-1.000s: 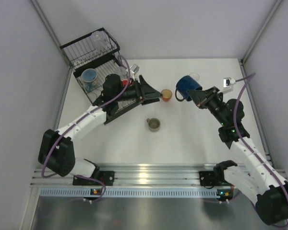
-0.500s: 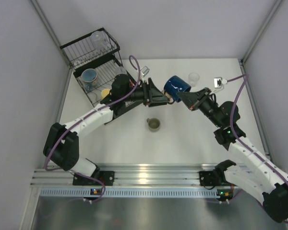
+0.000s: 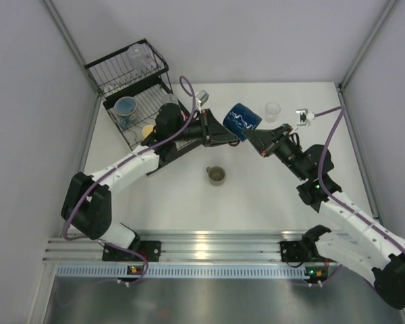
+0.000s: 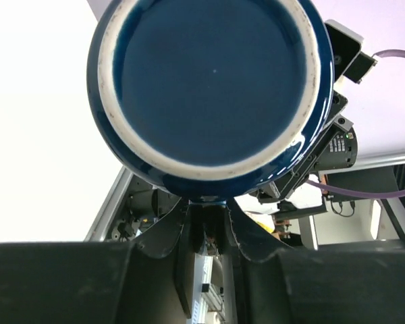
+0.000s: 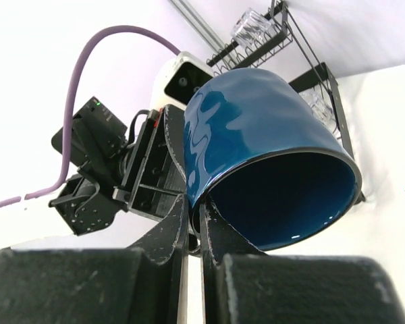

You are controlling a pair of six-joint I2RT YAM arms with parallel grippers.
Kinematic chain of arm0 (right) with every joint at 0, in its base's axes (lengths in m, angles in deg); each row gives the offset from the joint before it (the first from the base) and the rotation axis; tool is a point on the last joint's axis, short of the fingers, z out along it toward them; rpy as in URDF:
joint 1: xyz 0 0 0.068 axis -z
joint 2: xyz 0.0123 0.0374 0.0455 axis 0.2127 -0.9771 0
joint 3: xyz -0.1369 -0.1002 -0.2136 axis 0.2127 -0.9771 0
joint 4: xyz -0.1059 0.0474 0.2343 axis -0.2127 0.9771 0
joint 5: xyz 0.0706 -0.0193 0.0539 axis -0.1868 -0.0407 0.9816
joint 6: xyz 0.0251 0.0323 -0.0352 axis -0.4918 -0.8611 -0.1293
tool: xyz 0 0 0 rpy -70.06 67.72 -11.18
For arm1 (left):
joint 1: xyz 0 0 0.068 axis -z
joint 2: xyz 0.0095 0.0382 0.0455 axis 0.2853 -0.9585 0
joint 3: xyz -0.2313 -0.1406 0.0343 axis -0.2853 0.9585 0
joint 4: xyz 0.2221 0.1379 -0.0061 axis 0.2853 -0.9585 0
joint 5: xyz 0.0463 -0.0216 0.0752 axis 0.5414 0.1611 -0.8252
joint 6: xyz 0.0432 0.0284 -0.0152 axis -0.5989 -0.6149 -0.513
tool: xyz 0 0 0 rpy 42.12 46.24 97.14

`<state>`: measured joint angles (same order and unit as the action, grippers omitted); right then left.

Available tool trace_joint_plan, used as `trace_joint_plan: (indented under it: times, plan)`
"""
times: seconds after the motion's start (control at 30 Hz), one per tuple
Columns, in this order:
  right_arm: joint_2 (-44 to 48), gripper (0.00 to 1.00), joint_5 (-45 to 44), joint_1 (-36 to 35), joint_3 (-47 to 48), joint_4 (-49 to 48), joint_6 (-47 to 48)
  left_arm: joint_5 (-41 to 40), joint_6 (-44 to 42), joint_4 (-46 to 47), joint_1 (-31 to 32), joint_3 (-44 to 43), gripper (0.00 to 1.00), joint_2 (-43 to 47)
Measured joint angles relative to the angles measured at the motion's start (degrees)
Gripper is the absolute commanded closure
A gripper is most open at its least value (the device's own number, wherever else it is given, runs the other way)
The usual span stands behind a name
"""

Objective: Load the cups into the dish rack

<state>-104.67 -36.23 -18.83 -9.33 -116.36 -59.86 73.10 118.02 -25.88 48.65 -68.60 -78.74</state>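
The blue mug (image 3: pixel 240 120) hangs midair between 2 arms: right gripper (image 5: pixel 194 217) pinches its rim wall; left gripper (image 4: pixel 207 206) clamps, apparently, its handle.

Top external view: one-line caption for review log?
Right gripper pinches the blue mug mid-air, left gripper at its base.

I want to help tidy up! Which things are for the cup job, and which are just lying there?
For the job: dish rack, blue mug, olive-grey mug, clear tumbler, blue cup inside the rack.
Just there: purple cable, metal rail.
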Motion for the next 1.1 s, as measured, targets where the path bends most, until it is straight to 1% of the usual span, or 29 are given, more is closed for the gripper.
trace_joint_plan:
  times: [0.07, 0.13, 0.17, 0.23, 0.27, 0.37, 0.47, 0.67, 0.77, 0.83, 0.9, 0.97, 1.1]
  plan:
    - [0.2, 0.99, -0.1, -0.1, 0.0, -0.2, 0.4, 0.0, 0.7, 0.4, 0.1, 0.1, 1.0, 0.1]
    - [0.3, 0.93, -0.2, -0.2, 0.0, 0.0, 0.7, 0.0, 0.6, 0.5, 0.0, 0.1, 1.0, 0.2]
    - [0.5, 0.85, -0.2, -0.3, 0.0, 0.2, 0.9, 0.0, 0.3, 0.4, 0.0, 0.1, 1.0, 0.2]
    - [1.2, 0.73, -0.2, -0.4, 0.0, 1.1, 1.2, -0.3, -2.0, -1.1, 0.0, -0.2, 1.0, 0.6]
    - [1.7, 0.66, -0.3, -0.5, 0.0, 1.9, 1.4, -0.8, -3.6, -2.4, 0.0, -0.5, 1.0, 0.8]
    - [4.3, 0.55, -1.4, -0.7, 0.0, 5.3, 2.9, -3.0, -11.7, -11.7, -0.3, -4.3, 1.0, 1.0]
    - [8.2, 0.5, -2.4, -0.7, 0.0, 8.8, 4.5, -9.4, -21.0, -22.0, -0.6, -9.4, 1.0, 1.1]
    - [16.0, 0.46, -4.1, -0.7, 0.0, 14.4, 8.1, -22.4, -34.6, -36.6, -3.0, -14.9, 1.0, 1.2]
    - [18.6, 0.46, -4.8, -0.7, 0.8, 18.6, 9.8, -33.5, -41.4, -41.8, -3.7, -16.3, 1.0, 1.2]
    - [19.8, 0.46, -5.2, -0.7, 1.4, 20.6, 10.9, -42.7, -46.1, -43.8, -4.0, -16.4, 1.0, 1.2]
    - [21.6, 0.45, -5.6, -0.7, 1.5, 22.4, 11.9, -48.9, -49.6, -45.6, -5.2, -16.5, 1.0, 1.2]
    - [23.4, 0.45, -6.0, -0.7, 1.5, 23.9, 12.8, -53.1, -51.9, -47.1, -7.6, -17.2, 1.0, 0.8]
    - [26.1, 0.45, -7.0, -0.7, 1.5, 26.2, 14.9, -57.9, -54.8, -46.4, -13.7, -18.3, 1.0, -0.6]
